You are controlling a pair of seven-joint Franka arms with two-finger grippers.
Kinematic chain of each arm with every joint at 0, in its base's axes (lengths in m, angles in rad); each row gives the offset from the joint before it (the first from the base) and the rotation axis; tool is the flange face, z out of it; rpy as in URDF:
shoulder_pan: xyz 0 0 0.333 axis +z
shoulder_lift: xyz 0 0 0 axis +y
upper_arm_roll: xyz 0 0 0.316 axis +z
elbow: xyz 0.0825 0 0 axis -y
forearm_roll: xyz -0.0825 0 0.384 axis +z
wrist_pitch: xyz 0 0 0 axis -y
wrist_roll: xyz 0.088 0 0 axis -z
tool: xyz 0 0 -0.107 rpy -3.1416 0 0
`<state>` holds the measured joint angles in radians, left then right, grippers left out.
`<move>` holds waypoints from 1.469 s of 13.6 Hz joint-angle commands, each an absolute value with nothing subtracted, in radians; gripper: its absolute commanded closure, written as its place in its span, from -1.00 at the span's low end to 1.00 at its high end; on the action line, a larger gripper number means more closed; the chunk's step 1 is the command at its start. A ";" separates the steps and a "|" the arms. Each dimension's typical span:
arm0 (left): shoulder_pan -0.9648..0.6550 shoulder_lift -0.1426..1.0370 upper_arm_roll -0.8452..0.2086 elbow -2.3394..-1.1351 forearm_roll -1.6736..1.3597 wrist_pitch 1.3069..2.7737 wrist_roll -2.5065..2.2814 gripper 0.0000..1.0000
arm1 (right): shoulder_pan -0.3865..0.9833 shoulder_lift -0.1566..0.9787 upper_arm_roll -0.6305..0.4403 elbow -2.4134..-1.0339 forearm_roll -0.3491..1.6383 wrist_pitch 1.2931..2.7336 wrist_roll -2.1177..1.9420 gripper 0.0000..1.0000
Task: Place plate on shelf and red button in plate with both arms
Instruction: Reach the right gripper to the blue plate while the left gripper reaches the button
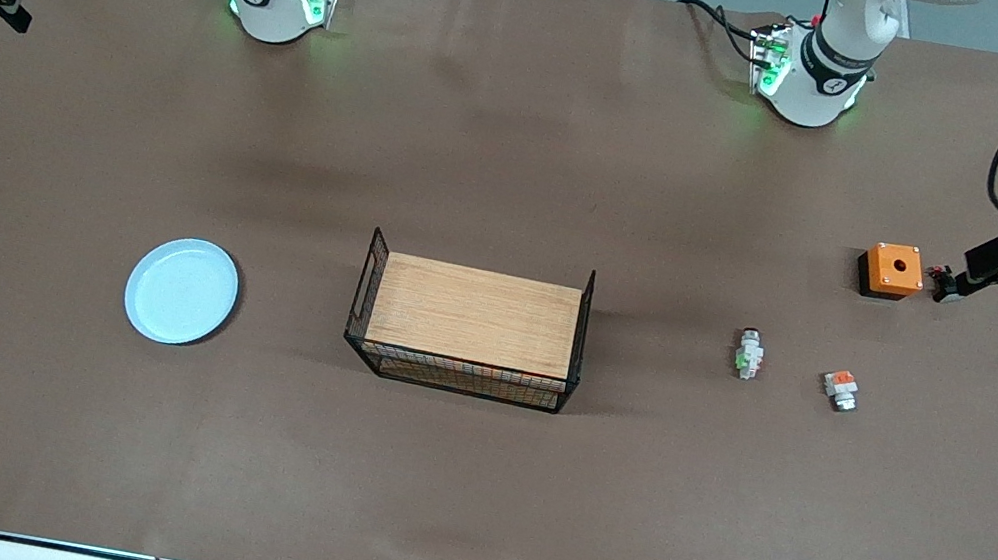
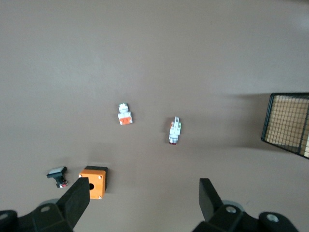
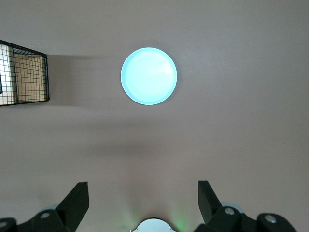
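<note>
Both end effectors [image 2: 145, 203] [image 3: 143, 200] gape empty above the smooth round plate [image 1: 182, 290] and cylindrical red button [image 1: 749, 353].

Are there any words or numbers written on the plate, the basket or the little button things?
None can be read. The plate, the wooden-topped basket, the red button and the orange box show no writing. Round marks on both arm bases are too small to read.

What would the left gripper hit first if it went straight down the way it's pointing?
Probably bare brown table. The left gripper, fingers open, points down between the orange box with a round hole and the white-and-silver red button, though depth is unclear.
</note>
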<state>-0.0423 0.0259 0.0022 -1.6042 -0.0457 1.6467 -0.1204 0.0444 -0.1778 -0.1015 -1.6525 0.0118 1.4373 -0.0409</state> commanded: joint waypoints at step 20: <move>-0.078 0.400 -0.115 -2.019 -0.065 2.348 -0.130 -0.99 | -0.110 0.221 -0.098 -1.835 0.086 1.948 -0.035 -1.00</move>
